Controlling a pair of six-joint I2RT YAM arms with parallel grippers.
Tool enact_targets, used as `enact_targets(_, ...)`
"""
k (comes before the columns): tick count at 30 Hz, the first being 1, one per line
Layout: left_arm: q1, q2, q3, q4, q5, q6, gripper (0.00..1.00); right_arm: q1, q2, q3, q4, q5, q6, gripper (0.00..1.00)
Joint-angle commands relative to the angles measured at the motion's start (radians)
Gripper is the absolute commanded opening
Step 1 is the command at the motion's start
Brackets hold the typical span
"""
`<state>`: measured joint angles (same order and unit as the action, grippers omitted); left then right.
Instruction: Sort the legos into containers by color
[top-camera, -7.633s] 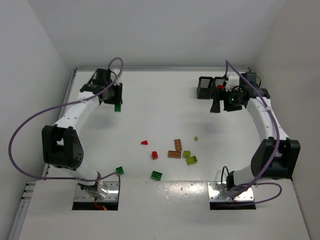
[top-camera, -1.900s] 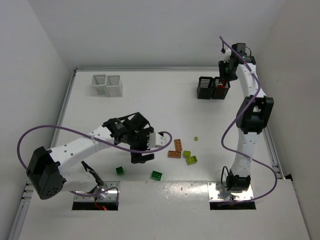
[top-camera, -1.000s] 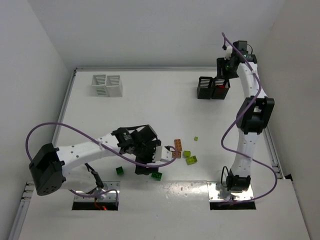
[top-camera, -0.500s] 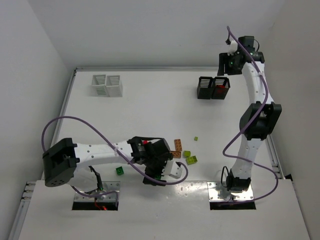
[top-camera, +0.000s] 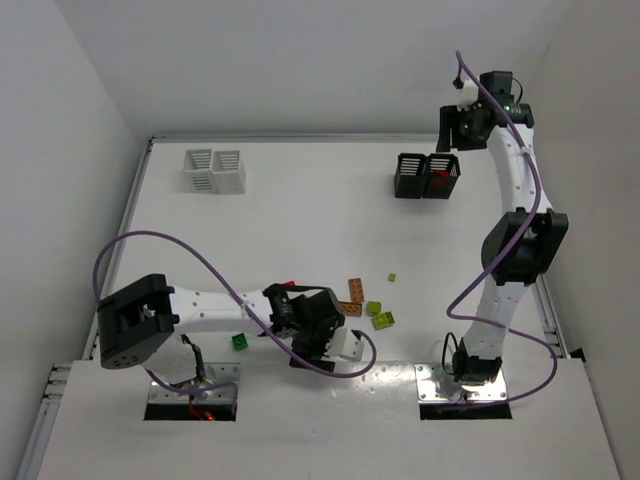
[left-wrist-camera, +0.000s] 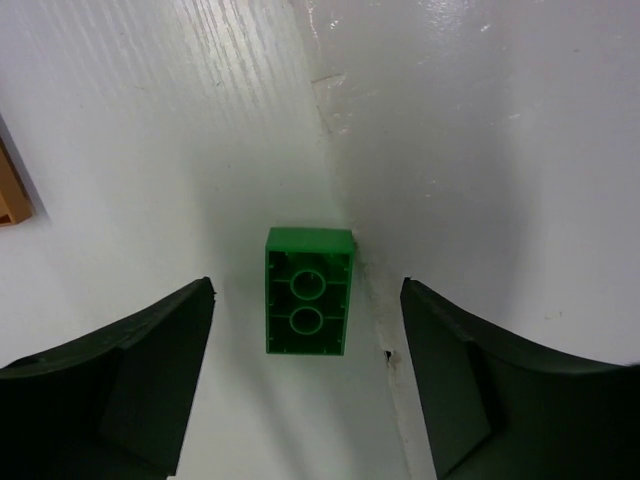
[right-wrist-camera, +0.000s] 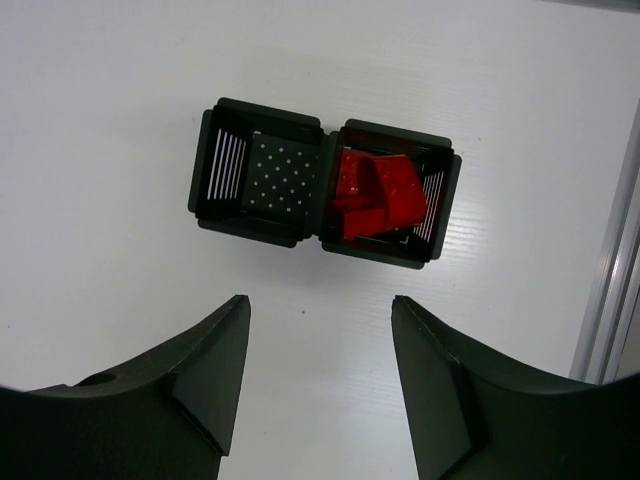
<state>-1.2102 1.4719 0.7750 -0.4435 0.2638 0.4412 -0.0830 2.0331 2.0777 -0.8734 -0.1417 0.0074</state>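
A dark green lego (left-wrist-camera: 309, 291) lies upside down on the table, its underside tubes showing. My left gripper (left-wrist-camera: 306, 290) stands open around it, with a gap on each side. In the top view the left gripper (top-camera: 308, 352) covers that brick near the table's front edge. Another dark green lego (top-camera: 239, 342) lies to its left. Orange-brown legos (top-camera: 349, 291) and lime legos (top-camera: 382, 320) lie to the right. The black containers (right-wrist-camera: 320, 180) hold red legos (right-wrist-camera: 375, 195) in the right bin. My right gripper (right-wrist-camera: 320, 305) hangs open and empty high above them.
The white containers (top-camera: 215, 170) stand at the back left. A table seam (left-wrist-camera: 345, 200) runs beside the green brick, and an orange-brown brick (left-wrist-camera: 10, 190) shows at the left edge. A metal rail (right-wrist-camera: 610, 250) borders the table on the right.
My left arm has swung toward the near edge and come down over the dark green brick, its jaws wider apart than before. The right arm has shifted and risen above the black bins.
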Motion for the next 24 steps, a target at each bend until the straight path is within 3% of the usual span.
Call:
enact_targets(1,-0.018,0.021,-0.010,0.078,-0.018,-0.012,0.79,-0.003,-0.047,-0.016,0.020,-0.015,0.003,0.60)
enact_targets(6,-0.031,0.042,-0.037,0.114,-0.028,-0.021,0.62,-0.003,-0.057,-0.038,0.030,-0.006,-0.006,0.60)
enact_targets(8,-0.043,0.042,-0.048,0.124,-0.037,-0.021,0.61,-0.003,-0.067,-0.048,0.030,-0.006,-0.006,0.60)
enact_targets(13,-0.043,0.031,-0.062,0.143,-0.090,-0.021,0.22,-0.003,-0.076,-0.057,0.030,-0.018,-0.006,0.60)
enact_targets(16,-0.009,-0.011,-0.051,0.134,-0.158,-0.021,0.13,-0.003,-0.114,-0.093,0.030,-0.068,0.023,0.60)
enact_targets(21,0.213,-0.120,0.079,0.059,-0.179,-0.021,0.11,0.012,-0.238,-0.278,0.056,-0.188,0.055,0.60)
enact_targets(24,0.404,-0.208,0.208,0.038,-0.190,-0.030,0.11,0.046,-0.358,-0.429,0.112,-0.303,0.055,0.60)
